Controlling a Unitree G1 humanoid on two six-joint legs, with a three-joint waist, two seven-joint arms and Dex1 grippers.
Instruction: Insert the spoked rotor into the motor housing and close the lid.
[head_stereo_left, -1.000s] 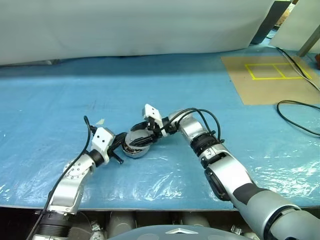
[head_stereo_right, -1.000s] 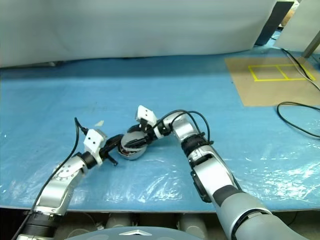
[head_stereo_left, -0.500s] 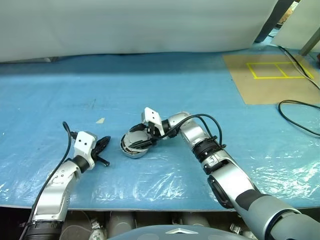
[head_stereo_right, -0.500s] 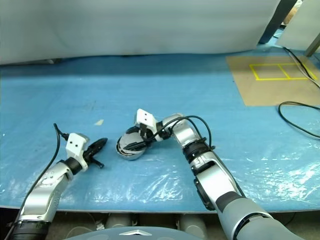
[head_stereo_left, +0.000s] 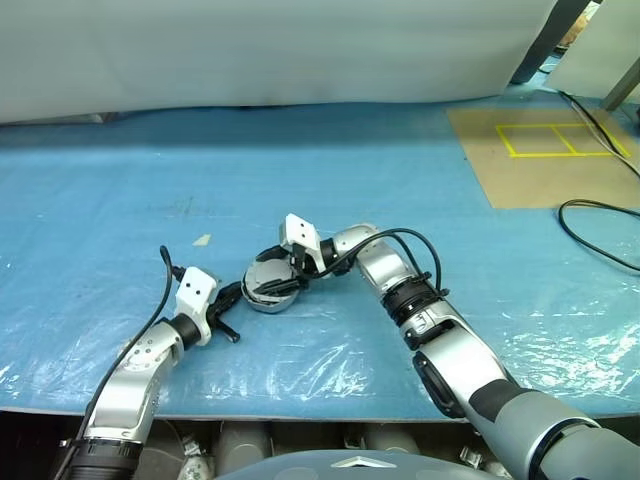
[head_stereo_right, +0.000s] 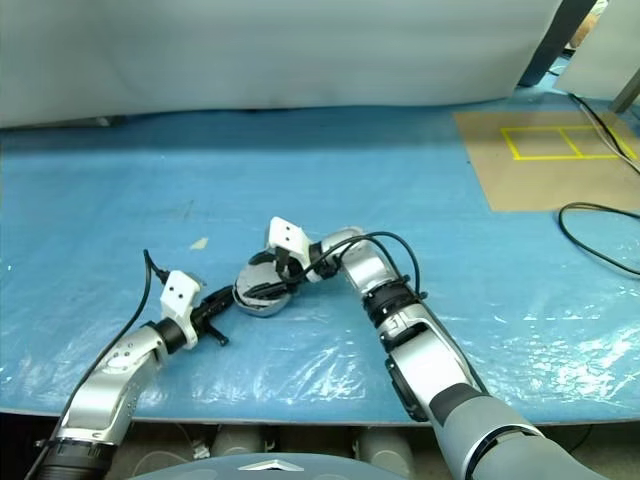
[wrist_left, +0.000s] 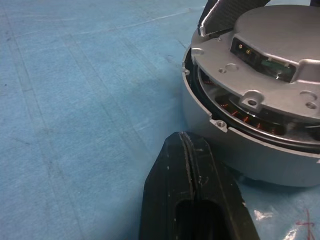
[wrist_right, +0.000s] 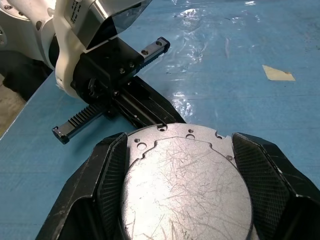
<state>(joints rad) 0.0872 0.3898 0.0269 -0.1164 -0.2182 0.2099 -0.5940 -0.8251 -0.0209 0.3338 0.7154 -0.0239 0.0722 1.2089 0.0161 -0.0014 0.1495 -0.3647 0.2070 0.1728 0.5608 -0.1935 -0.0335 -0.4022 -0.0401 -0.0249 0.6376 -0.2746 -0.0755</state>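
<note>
The right gripper (wrist_right: 175, 200) pinches the lid (wrist_right: 185, 185) flat over the motor housing (wrist_left: 250, 150). The left gripper (wrist_left: 192, 150), fingers pressed together, sits just beside the housing at its 8 o'clock.

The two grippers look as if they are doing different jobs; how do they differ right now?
The right gripper has its fingers spread wide around the motor's round metal lid, one on each side; the left gripper has its fingers pressed shut and holds nothing. The right one sits over the motor; the left one points at the motor's side from the blue sheet. Both have two black fingers.
</note>
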